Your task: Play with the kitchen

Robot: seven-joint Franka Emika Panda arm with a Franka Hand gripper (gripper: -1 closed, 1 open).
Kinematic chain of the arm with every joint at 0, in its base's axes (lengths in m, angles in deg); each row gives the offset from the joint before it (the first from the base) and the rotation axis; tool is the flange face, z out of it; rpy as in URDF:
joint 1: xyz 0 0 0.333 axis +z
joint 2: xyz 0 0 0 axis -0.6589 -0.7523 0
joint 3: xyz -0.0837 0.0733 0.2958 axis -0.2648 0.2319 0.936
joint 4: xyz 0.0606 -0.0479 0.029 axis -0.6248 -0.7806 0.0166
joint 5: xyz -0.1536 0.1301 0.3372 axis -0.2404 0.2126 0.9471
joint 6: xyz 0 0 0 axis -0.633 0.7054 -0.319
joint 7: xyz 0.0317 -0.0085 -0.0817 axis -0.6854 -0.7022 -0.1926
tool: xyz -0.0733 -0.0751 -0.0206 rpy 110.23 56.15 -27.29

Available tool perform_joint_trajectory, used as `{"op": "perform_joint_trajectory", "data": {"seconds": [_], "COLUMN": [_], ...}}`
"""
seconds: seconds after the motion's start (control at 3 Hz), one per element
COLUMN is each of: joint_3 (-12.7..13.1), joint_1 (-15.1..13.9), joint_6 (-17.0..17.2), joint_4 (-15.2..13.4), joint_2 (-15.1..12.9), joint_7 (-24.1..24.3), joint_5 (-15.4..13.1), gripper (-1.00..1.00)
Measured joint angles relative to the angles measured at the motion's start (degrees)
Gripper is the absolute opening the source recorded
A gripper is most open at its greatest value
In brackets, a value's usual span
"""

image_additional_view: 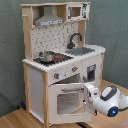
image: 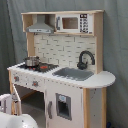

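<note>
A dark grey-green curtain hangs behind everything, and a light wooden floor or tabletop shows at the bottom of the second exterior view. Against the curtain stands the kitchen [image: 62, 70] [image_additional_view: 62, 60], a tall white and pale-wood toy unit. At the top of the kitchen sit a grey hood [image: 41, 27] [image_additional_view: 49, 21] and a white microwave [image: 74, 23] [image_additional_view: 75, 11]. Below them runs a dotted backsplash [image: 62, 50] [image_additional_view: 52, 37]. On the kitchen's counter a small metal pot [image: 31, 61] [image_additional_view: 47, 55] rests on the black-and-red stovetop [image: 40, 66] [image_additional_view: 55, 58]. Beside the stovetop lies the grey sink [image: 73, 73] [image_additional_view: 82, 50], with a black curved faucet [image: 85, 59] [image_additional_view: 74, 39] behind it. Under the stovetop, the oven door [image_additional_view: 66, 100] hangs open, swung outward.

The robot arm [image_additional_view: 107, 101], white and rounded, reaches in from the second exterior view's lower right. It lies low and roughly level, with its end right at the open door's free edge. The gripper [image_additional_view: 90, 93] is there too, though I cannot tell how its jaws stand or whether they grasp the door. In the first exterior view, white parts of the arm [image: 12, 112] show at the kitchen's lower front corner.
</note>
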State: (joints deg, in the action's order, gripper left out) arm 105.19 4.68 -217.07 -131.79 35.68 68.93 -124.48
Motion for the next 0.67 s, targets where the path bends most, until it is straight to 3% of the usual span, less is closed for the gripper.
{"op": "perform_joint_trajectory", "data": {"seconds": [0.33, 0.67], "joint_3": [-0.5, -1.6], "joint_1": [-5.4, -10.1], "joint_6": [-2.1, -4.3], "joint_4": [-1.0, 0.6], "joint_2": [0.0, 0.1], "joint_7": [-0.3, -2.1], "joint_5": [-0.1, -0.2], "gripper": [1.0, 1.0]}}
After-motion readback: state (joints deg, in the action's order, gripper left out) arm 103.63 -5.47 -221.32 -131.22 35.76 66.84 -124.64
